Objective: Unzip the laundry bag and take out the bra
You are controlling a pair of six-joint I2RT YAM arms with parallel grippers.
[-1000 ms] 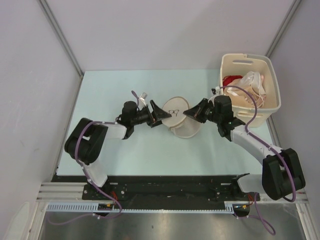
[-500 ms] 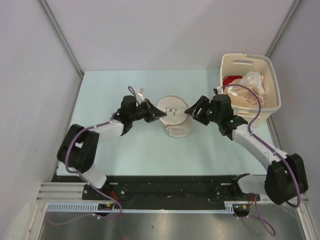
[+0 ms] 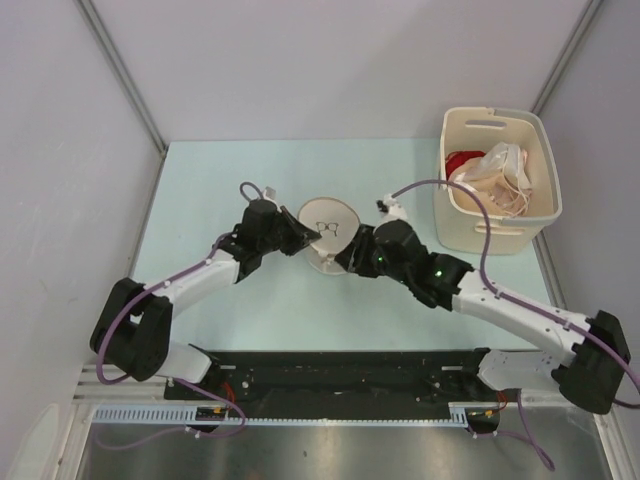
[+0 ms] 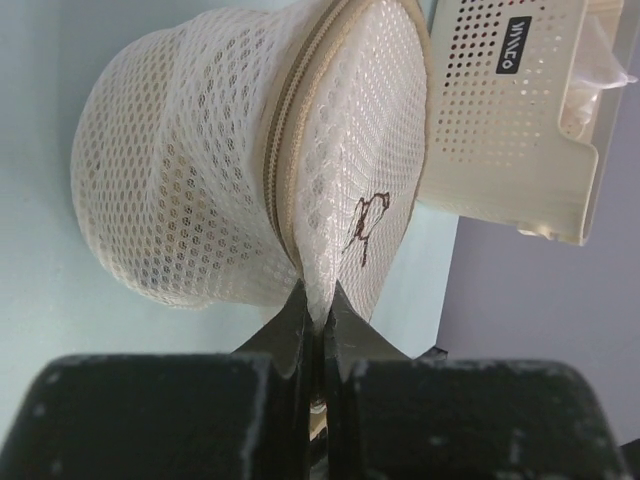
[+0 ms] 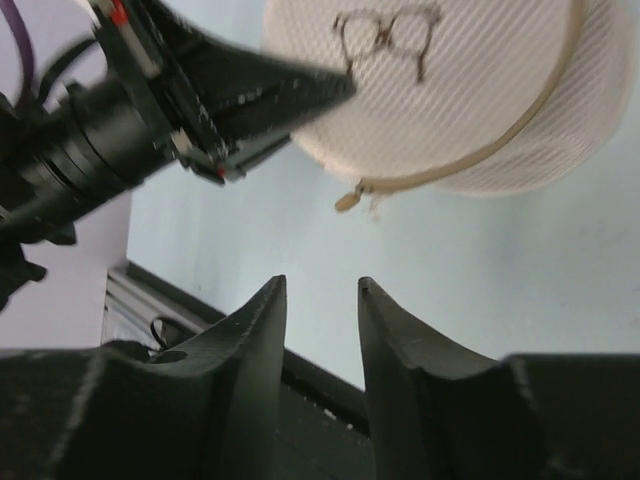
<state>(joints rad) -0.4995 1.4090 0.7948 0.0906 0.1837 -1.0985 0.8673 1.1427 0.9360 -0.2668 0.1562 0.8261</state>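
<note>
The laundry bag (image 3: 328,232), a round cream mesh pouch with a black eyeglasses print, stands tilted at the table's middle. My left gripper (image 3: 308,236) is shut on the mesh fabric at its left edge; in the left wrist view the fingers (image 4: 296,312) pinch the mesh beside the zip (image 4: 285,150). My right gripper (image 3: 350,258) sits at the bag's near right side, open and holding nothing. In the right wrist view its jaws (image 5: 322,285) stand apart a little below the beige zip pull (image 5: 349,200), not touching it. The bra is hidden.
A cream plastic basket (image 3: 497,228) stands at the back right, holding a pale pink-white garment (image 3: 500,170) and a red cloth (image 3: 462,160). Its perforated wall (image 4: 500,130) shows just behind the bag. Grey side walls enclose the table.
The left gripper closed on the bag's edge. The right arm let go, opened and swung from the bag's right side round to its near side. The bag shifted slightly left.
</note>
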